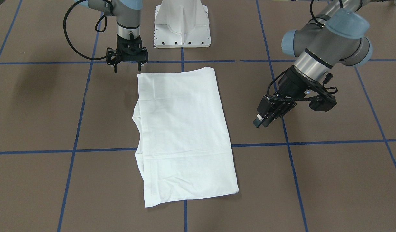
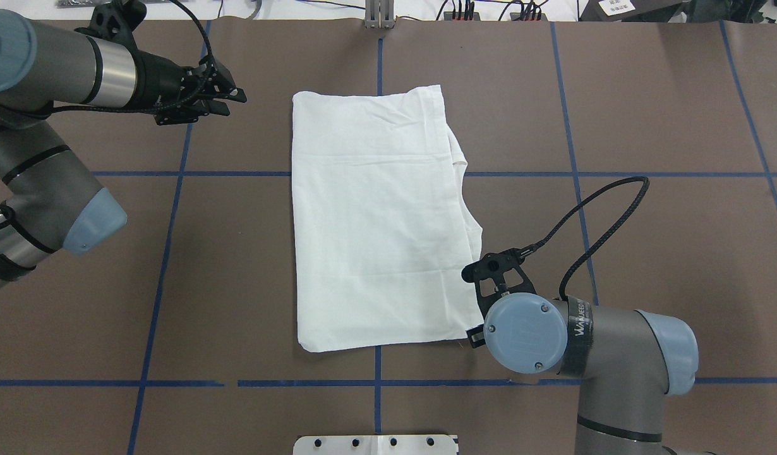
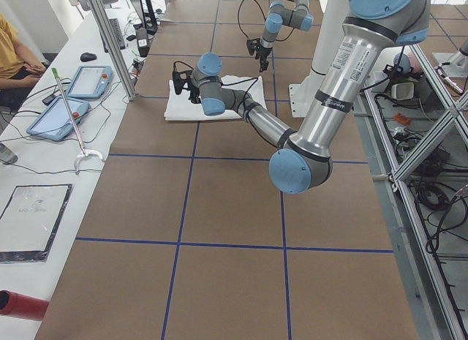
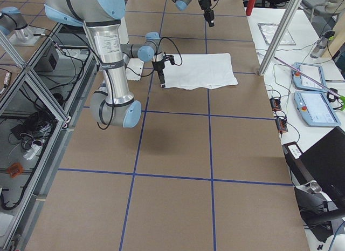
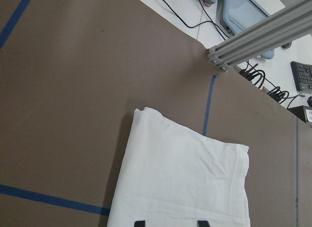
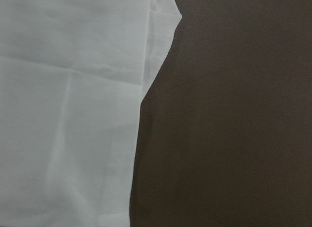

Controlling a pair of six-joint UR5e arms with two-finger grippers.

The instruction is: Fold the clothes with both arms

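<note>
The white shirt (image 1: 185, 135) lies folded flat in the middle of the brown bench (image 1: 330, 167). The left claw (image 2: 232, 103) hangs near the shirt's far corner, fingers (image 5: 140, 223) apart. The right claw (image 1: 127, 68) hangs just beside a corner close to the robot, fingers apart too.

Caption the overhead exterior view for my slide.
Folded white T-shirt on the table; left gripper and right gripper, both open, sit near diagonally opposite corners.

Left arm (image 2: 47, 69): reaches forward, wrist angled down; left gripper (image 2: 232, 103) jaws apart.
Right arm (image 2: 616, 354): wrist vertical; right gripper (image 1: 127, 68) points down, jaws apart.
</note>
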